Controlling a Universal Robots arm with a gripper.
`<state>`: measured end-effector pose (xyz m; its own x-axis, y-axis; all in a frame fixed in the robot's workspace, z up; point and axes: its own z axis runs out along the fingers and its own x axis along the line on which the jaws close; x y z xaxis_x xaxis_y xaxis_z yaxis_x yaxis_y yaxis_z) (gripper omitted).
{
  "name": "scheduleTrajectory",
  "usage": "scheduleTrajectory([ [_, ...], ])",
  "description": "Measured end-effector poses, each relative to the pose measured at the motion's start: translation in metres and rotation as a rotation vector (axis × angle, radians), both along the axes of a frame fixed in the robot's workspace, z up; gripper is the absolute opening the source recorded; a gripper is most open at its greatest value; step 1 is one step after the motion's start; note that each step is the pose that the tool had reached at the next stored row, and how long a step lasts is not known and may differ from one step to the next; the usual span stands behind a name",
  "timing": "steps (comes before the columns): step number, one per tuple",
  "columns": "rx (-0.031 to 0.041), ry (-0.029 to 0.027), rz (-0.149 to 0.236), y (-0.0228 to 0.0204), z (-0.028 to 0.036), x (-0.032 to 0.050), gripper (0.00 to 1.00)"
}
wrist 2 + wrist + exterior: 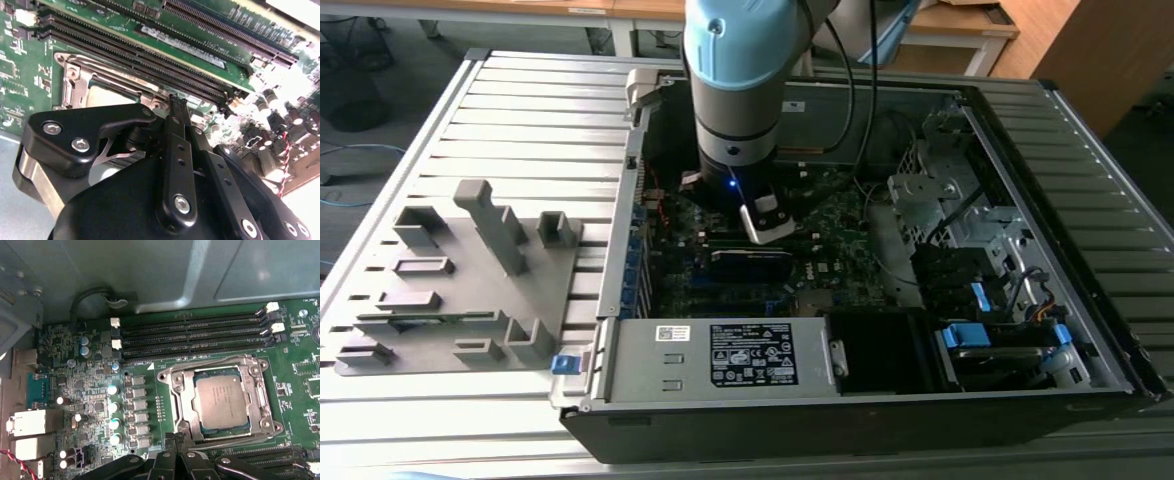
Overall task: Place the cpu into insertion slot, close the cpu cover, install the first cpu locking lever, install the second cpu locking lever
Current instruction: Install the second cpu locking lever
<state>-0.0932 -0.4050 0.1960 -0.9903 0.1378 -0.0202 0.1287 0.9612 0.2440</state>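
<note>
cpu [222, 403] seated in slot [256, 405], cover [181, 396] down | hand [174, 440] fingers together, empty, just beside cover edge | cover: thin stiff metal, light; levers springy, take at hooked ends

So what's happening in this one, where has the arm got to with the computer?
A single robot arm with a blue-grey wrist is reaching down into an open desktop computer case, over the green motherboard. The small square silver-grey cpu already sits in the dark insertion slot, and the thin silver cpu cover frame lies down around it. The black gripper hovers just at the socket's edge, holding nothing, with its fingertips close together.
</note>
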Motion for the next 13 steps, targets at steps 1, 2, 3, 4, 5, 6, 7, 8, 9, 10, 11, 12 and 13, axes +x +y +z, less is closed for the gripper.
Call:
scheduleTrajectory([
  [1, 0.0034, 0.0, 0.0, -0.0001, -0.0002, -0.0001, 0.11],
  [2, 0.0059, 0.0, 0.0, -0.0003, -0.0005, -0.0002, 0.11],
  [3, 0.0078, 0.0, 0.0, -0.0005, -0.0007, -0.0004, 0.11],
  [4, 0.0089, 0.0, 0.0, -0.0008, -0.001, -0.0005, 0.11],
  [5, 0.0101, -0.0001, 0.0, -0.0013, -0.0015, -0.0007, 0.11],
  [6, 0.0105, -0.0001, 0.0, -0.0018, -0.0019, -0.0011, 0.11],
  [7, 0.011, 0.0, 0.0, -0.0023, -0.0024, -0.0015, 0.11],
  [8, 0.0114, 0.0, 0.0, -0.0027, -0.0029, -0.002, 0.11],
  [9, 0.0119, -0.0001, 0.0, -0.0031, -0.0033, -0.0026, 0.11],
  [10, 0.0124, 0.0, 0.0, -0.0035, -0.0038, -0.0032, 0.11],
  [11, 0.0128, 0.0, 0.0, -0.0039, -0.0043, -0.0038, 0.11],
  [12, 0.0133, 0.0001, 0.0, -0.0042, -0.0046, -0.0042, 0.11],
  [13, 0.0137, 0.0, 0.0, -0.0043, -0.0047, -0.0045, 0.11],
])
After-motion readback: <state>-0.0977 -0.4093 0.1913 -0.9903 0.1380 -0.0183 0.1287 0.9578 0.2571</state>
